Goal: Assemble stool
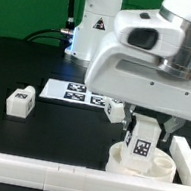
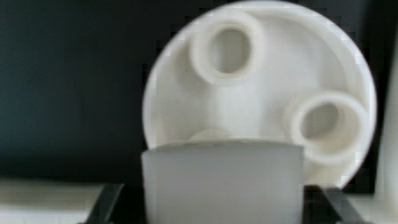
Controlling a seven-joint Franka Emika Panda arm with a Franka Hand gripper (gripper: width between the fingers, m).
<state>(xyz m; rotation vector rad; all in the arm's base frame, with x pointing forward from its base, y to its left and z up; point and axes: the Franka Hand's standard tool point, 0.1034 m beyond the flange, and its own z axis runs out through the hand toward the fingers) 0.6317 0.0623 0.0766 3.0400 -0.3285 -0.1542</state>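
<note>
The seat point(image 1: 119, 167) sits directly under the gripper point(image 1: 144, 131), which is clamped on a leg point(image 1: 142, 144) held upright. The leg's lower end is at the seat's top face, though I cannot tell whether they touch. To seat it well, I judge the leg must be plumb, centred over one socket, and lowered slowly without skew. In the wrist view two sockets point(image 2: 226, 48) are empty. A second leg point(image 1: 114, 109) lies near the gripper, and a third leg point(image 1: 19, 100) lies well apart.
</note>
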